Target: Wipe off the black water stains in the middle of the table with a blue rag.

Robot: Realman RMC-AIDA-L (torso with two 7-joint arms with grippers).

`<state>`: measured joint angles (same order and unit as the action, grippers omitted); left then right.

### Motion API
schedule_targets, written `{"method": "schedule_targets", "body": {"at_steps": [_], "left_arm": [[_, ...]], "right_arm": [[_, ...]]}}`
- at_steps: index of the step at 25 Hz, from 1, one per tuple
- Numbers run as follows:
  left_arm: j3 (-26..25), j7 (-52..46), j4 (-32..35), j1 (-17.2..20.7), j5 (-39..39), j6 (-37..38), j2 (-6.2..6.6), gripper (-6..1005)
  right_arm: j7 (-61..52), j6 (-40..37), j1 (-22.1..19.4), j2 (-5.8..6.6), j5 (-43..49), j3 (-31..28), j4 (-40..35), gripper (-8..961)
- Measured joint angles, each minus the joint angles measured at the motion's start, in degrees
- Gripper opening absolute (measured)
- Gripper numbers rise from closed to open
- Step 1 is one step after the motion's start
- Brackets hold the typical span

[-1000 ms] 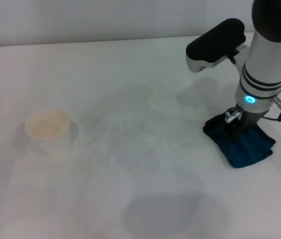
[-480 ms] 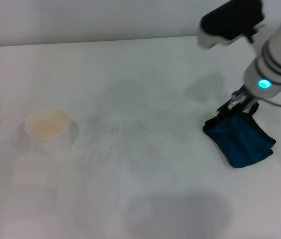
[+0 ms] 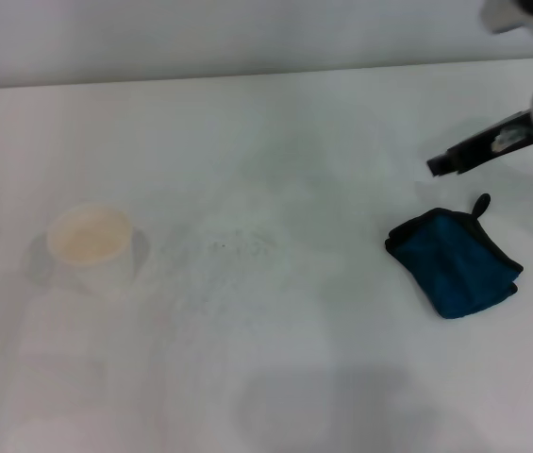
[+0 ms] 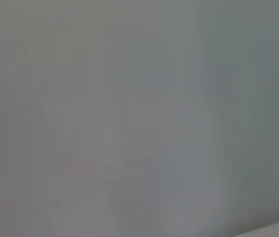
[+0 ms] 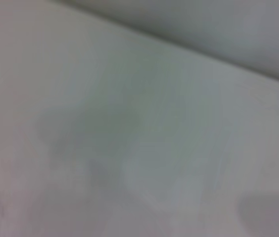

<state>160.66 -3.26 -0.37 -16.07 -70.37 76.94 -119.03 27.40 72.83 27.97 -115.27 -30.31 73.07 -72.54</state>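
Table: broad white matte tabletop (image 3: 275,377), fills nearly the whole head view; a pale wall runs along its far edge.
Blue rag: folded dark blue cloth (image 3: 455,262) with black edging, lies flat on the table at the robot's right, nothing touching it. A small black loop (image 3: 479,204) sticks out from its far corner.
Black water stains: no dark oval blot shows in the middle of the table. Only faint grey specks (image 3: 233,243) lie scattered there, between the cup and the rag.
Cup: white paper cup (image 3: 91,243), upright, at the robot's left, well apart from the rag. Inside looks pale beige; contents cannot be told.
Right gripper: a dark finger-like tip (image 3: 478,151) reaches in from the right edge of the head view, beyond the rag and apart from it, holding nothing visible. The white arm body is cut off by the frame's top right corner. Whether the claw is open or closed: cannot tell, only this one dark part shows.
Left gripper: not seen in the head view. Claw state: cannot tell.
Left wrist view: an even grey-white surface, with a lighter strip at one corner; no object can be made out.
Right wrist view: blurred white surface meeting a darker grey band along one side, with a soft greyish shadow patch on it; no rag, cup or fingers can be made out.
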Motion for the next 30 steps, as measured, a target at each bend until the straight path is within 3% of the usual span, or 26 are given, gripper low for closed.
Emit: {"method": "schedule_targets", "body": {"at_steps": [13, 22, 30], "left_arm": [[0.01, 0.01, 2.53, 1.61, -1.77, 3.09, -0.19, 862], [0.01, 0.31, 3.05, 3.6, -2.91, 6.42, -0.24, 862], [0.01, 0.56, 3.67, 4.63, -5.07, 7.73, -0.3, 861]], "right_arm": [[43.68, -5.76, -1.7, 0.3, -27.81, -29.23, 19.7, 417], [69.11, -6.42, -6.01, 0.47, -51.97, -43.54, 31.7, 420], [91.51, -6.35, -6.96, 0.38, -60.58, -49.12, 42.02, 422]]}}
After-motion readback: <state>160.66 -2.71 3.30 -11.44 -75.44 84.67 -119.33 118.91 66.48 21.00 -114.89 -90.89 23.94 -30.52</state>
